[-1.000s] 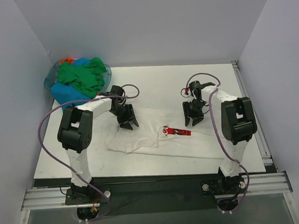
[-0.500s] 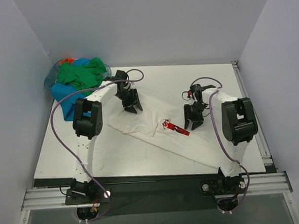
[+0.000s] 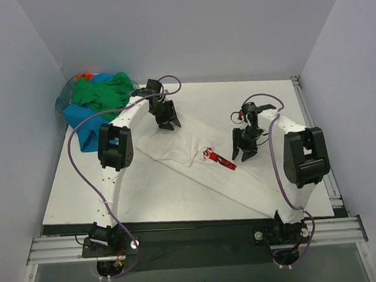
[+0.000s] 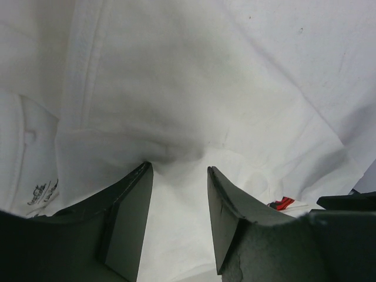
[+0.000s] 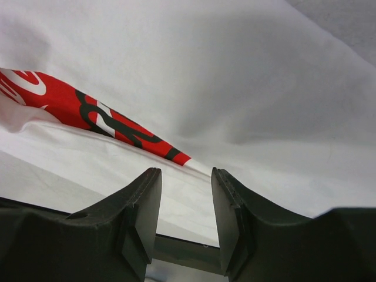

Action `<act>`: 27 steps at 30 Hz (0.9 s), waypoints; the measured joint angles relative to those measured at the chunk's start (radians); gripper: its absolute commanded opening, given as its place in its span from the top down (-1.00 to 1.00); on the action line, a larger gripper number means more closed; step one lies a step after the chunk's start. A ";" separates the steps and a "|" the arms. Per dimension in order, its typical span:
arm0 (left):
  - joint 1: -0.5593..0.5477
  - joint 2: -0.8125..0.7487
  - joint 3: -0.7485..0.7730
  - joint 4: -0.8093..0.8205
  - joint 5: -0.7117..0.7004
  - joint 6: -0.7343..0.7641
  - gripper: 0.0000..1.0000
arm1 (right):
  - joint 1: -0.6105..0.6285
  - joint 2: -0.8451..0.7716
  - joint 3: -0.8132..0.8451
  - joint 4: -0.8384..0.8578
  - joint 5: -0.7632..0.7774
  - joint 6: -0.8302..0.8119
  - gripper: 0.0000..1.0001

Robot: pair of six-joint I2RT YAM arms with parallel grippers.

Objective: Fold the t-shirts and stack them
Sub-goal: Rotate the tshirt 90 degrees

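Top external view, Sam: how far along is the folding?

Barely started, Jo, I'd say. Only one white shirt point(image 3: 176, 156) is out on the surface point(image 3: 108, 197). It lies as a rumpled diagonal band from far left to near right, with its red logo point(image 3: 220, 160) creased near the middle. I can make out no neat fold on it.

And the others?

Bundled in a heap point(image 3: 99, 98) at the far left corner: green on top, blue beneath, a bit of orange behind. None is folded, and there is no stack anywhere.

What are the hands doing?

The left hand point(image 3: 168, 123) is at the far end of the white shirt. Its wrist view shows the fingers apart, with cloth below them and none pinched between, so I judge it is not gripping the shirt. The right hand point(image 3: 245, 153) sits just beside the logo, at the shirt's far edge. Its fingers stand a little apart with white cloth in front of them. Whether any of it is pinched I cannot tell.

So what remains?

Nearly everything: spread this shirt flat, fold it, then fetch, fold and stack each one from the heap.
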 measured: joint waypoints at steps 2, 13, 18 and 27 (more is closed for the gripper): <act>-0.002 -0.032 -0.050 0.020 -0.007 -0.008 -0.05 | -0.008 -0.003 -0.003 -0.003 0.009 -0.004 0.20; -0.013 -0.322 -0.569 0.199 0.063 -0.071 -0.05 | -0.046 0.008 -0.098 0.002 0.057 -0.002 0.20; -0.009 -0.292 -0.595 0.217 0.125 -0.088 -0.05 | -0.050 0.017 -0.116 0.003 0.031 0.020 0.20; 0.034 -0.070 -0.229 0.135 0.185 -0.067 -0.04 | 0.006 0.012 -0.146 0.006 -0.058 0.098 0.21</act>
